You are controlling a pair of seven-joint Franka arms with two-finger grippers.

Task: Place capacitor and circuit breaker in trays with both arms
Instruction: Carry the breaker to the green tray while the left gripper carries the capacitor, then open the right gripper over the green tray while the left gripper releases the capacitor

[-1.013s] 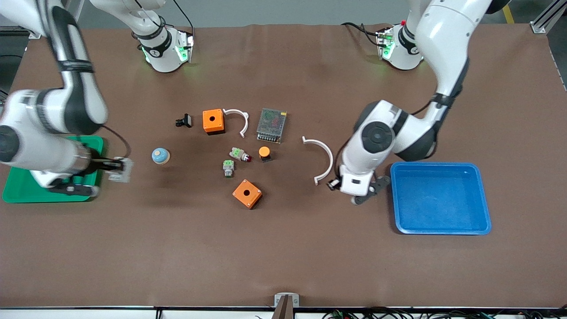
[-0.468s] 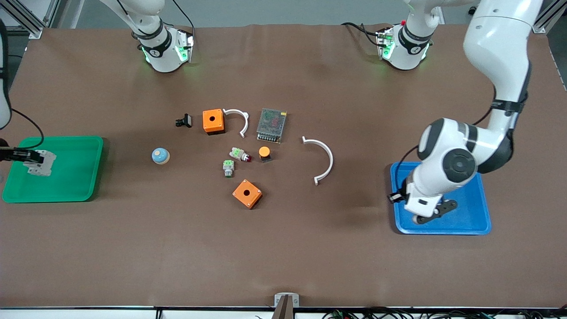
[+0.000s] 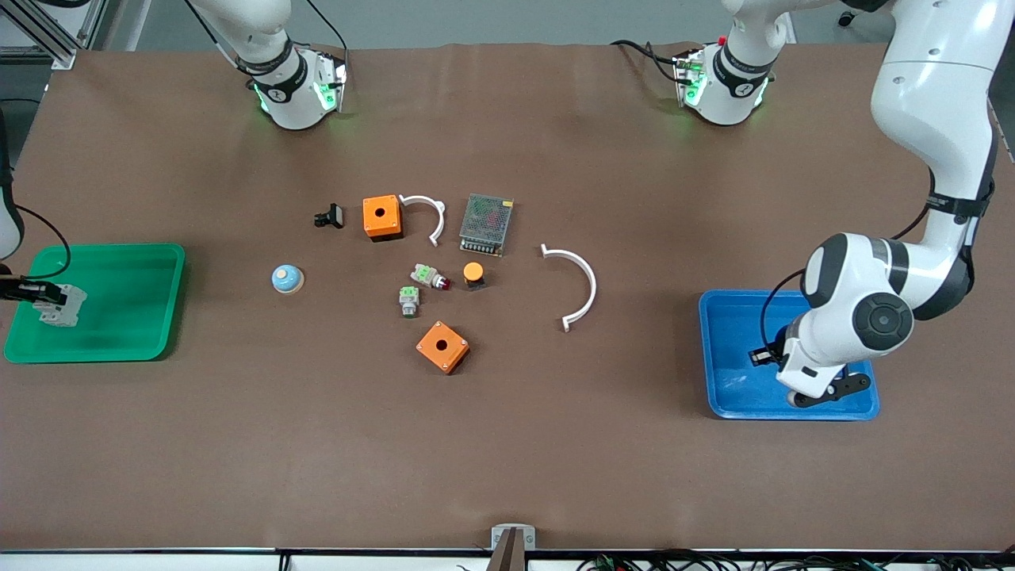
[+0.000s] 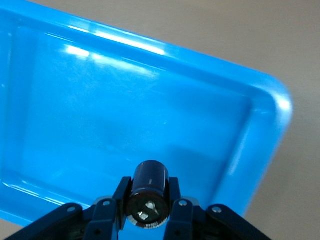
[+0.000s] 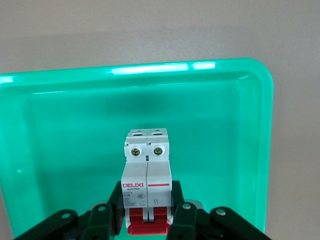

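My left gripper (image 4: 148, 189) is shut on the capacitor (image 4: 148, 192), a stubby black cylinder, and holds it over the blue tray (image 4: 100, 115). In the front view that gripper (image 3: 815, 388) is over the tray and the wrist hides the capacitor. My right gripper (image 5: 147, 202) is shut on the circuit breaker (image 5: 147, 170), a white-grey block with red levers between the fingers. It holds the breaker (image 3: 59, 305) over the green tray (image 3: 119, 317), which also shows in the right wrist view (image 5: 60, 130).
In the table's middle lie two orange boxes (image 3: 381, 216) (image 3: 442, 346), two white arcs (image 3: 583, 281) (image 3: 428, 214), a mesh power supply (image 3: 485, 224), an orange-capped button (image 3: 473, 274), two green-topped parts (image 3: 409, 300), a black clip (image 3: 329, 216) and a blue dome (image 3: 286, 278).
My left gripper moved with the capacitor from beside the blue tray to over it. My right gripper carried the circuit breaker over the green tray, toward the table's end.
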